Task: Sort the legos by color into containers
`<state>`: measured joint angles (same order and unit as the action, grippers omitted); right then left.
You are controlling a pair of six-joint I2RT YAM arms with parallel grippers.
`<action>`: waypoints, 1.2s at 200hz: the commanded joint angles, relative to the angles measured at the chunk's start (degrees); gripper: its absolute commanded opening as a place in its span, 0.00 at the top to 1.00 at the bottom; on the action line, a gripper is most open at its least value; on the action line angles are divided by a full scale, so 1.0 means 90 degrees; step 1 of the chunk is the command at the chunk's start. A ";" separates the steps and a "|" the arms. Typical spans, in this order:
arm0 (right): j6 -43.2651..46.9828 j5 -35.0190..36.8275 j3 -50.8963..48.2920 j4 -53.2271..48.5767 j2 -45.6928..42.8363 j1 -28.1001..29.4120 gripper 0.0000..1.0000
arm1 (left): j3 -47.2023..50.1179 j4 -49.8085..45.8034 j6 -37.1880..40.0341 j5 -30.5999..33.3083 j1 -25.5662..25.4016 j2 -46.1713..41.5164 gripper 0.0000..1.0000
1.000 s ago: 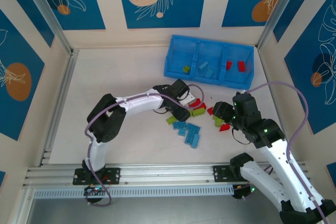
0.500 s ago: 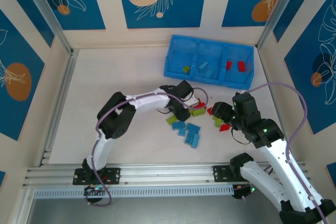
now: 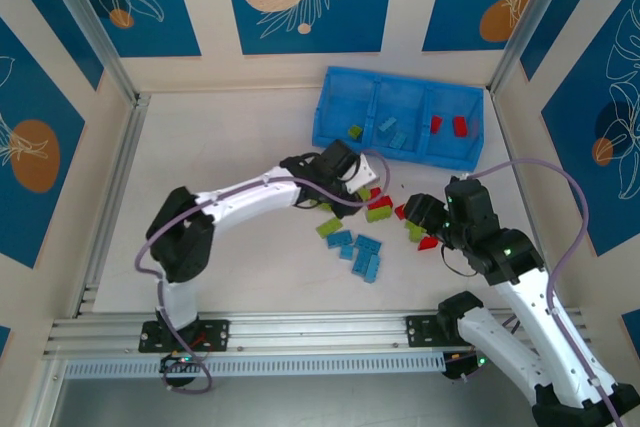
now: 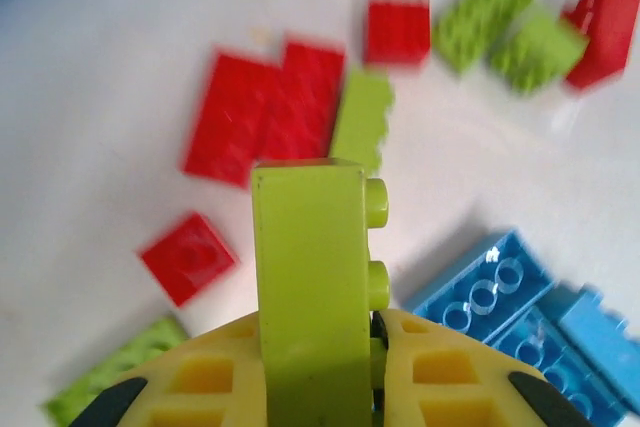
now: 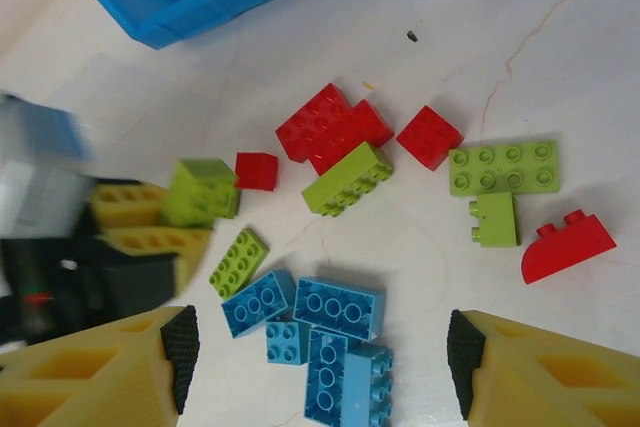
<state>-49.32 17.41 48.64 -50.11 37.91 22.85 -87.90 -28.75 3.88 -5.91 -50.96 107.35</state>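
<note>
The bright blue tray sits in the upper right of the top view, its 3 compartments side by side. The left compartment holds 1 lime green brick. The middle compartment holds 2 light blue bricks, and the right compartment holds 2 red bricks.

Just below the tray, near frame center, the left gripper is clenched on a held lime brick. In the left wrist view this brick stands on end between the yellow fingers, with its studs pointing right. In the right wrist view it appears at middle left.

The right gripper hangs to the right of it, jaws spread with nothing between them, over the loose legos on the white table.

In the right wrist view the loose pieces are:
- a red cluster at upper center
- several lime pieces across the middle
- a curved red piece at right
- a light blue cluster at bottom center
</note>
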 commanded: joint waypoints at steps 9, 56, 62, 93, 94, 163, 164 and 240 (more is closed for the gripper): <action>-0.0174 -0.0272 -0.0168 0.0255 -0.0101 -0.0024 0.31 | -0.0994 0.0702 -0.0516 0.0796 0.0671 0.0405 1.00; -0.0362 -0.0635 -0.0236 0.0297 -0.0169 0.0002 0.31 | -0.3444 0.0774 -0.0974 0.0891 0.1557 0.2348 1.00; -0.0383 -0.0650 -0.0248 0.0286 -0.0175 0.0014 0.31 | -0.3794 0.0694 -0.0933 0.0868 0.1593 0.2595 1.00; -0.0499 -0.0740 -0.0367 0.0294 -0.0237 0.0044 0.31 | -0.5703 0.0089 -0.0628 0.0993 0.1653 0.3855 0.88; -0.0508 -0.0736 -0.0366 0.0294 -0.0237 0.0046 0.31 | -0.5747 0.0070 -0.0622 0.1000 0.1656 0.3888 0.88; -0.0474 -0.0582 -0.0502 0.0285 -0.0067 0.0159 0.32 | -0.4139 0.1033 -0.0961 0.0843 0.1498 0.2327 0.64; -0.0466 -0.0584 -0.0502 0.0280 -0.0045 0.0158 0.32 | -0.4012 0.1118 -0.0974 0.0833 0.1490 0.2260 0.64; -0.0127 -0.0607 -0.0245 0.0471 0.2261 0.1264 0.32 | 0.2717 0.3255 -0.1060 0.1326 0.0276 -0.3488 0.64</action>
<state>-50.98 11.68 44.86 -46.39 52.82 30.20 -74.56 -2.50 -7.40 2.00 -43.68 86.19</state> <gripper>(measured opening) 0.683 0.359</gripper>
